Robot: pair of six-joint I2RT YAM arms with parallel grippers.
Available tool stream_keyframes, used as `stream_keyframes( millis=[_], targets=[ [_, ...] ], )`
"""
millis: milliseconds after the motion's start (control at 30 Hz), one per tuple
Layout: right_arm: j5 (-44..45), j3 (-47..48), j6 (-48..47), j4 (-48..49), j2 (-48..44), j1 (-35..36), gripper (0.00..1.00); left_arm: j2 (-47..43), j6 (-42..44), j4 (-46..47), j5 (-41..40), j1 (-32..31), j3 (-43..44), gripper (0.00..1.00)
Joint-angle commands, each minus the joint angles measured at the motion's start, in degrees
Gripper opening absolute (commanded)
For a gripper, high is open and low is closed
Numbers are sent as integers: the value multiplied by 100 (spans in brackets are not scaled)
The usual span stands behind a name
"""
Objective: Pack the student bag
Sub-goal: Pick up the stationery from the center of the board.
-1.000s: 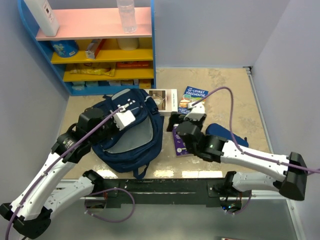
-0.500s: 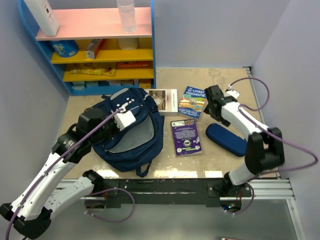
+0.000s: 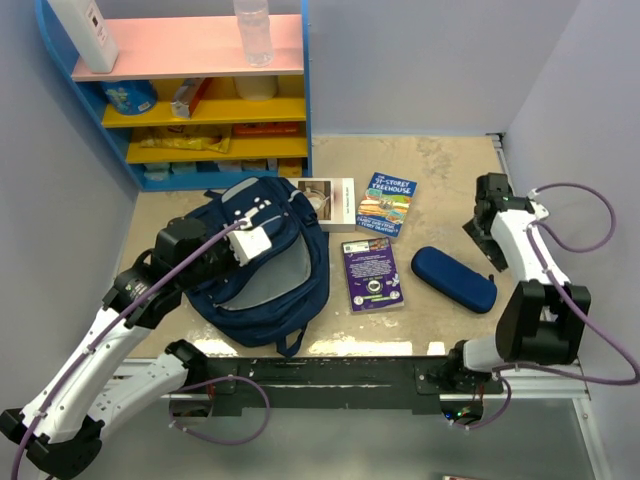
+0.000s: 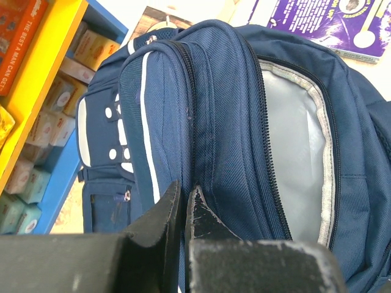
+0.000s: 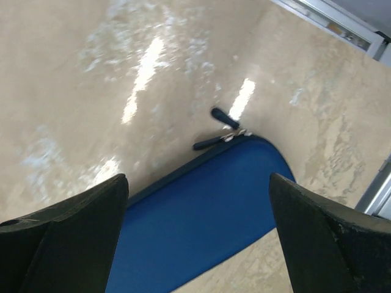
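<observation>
The student bag [image 3: 262,270], a navy backpack with grey trim, lies left of centre with its main compartment unzipped and the grey lining [image 4: 293,134] showing. My left gripper [image 3: 255,240] is shut on a fold of the bag's fabric [image 4: 232,110] beside the opening, and its jaws [image 4: 184,192] meet on the blue cloth. My right gripper [image 3: 480,232] hangs open at the far right. In the right wrist view its open jaws [image 5: 197,183] frame one rounded end of a blue pencil case [image 5: 201,226] from above, without touching it.
The pencil case [image 3: 453,279] lies right of a purple book [image 3: 371,274]. A blue-covered book [image 3: 386,203] and a white box [image 3: 327,203] lie behind it. A blue and yellow shelf unit [image 3: 200,110] with stocked shelves stands at the back left, close to the bag.
My right arm has swung from over the purple book near the middle out to the right side, above the pencil case. The left arm and the bag have not moved.
</observation>
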Motion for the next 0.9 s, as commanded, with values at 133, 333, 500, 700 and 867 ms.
stream_keyframes(
  millis=[133,333,500,700,867],
  targets=[
    [-175,-387,-383,251,359,-985,99,-191,17,763,424,-54,281,0],
    [-832,-580,-665,542,657,-1320,96,-209,-10,833,503,-54,246,0],
    [-2344,-1326,-604,982,271,-1118,93,-200,-1,833,539,-54,246,0],
    [-3233,-1907,-472,1184,-327,-819,93,-121,8,859,547,-54,317,0],
    [-3919,-2259,-182,1342,-949,-425,94,-77,-1,895,627,-45,334,0]
  ],
)
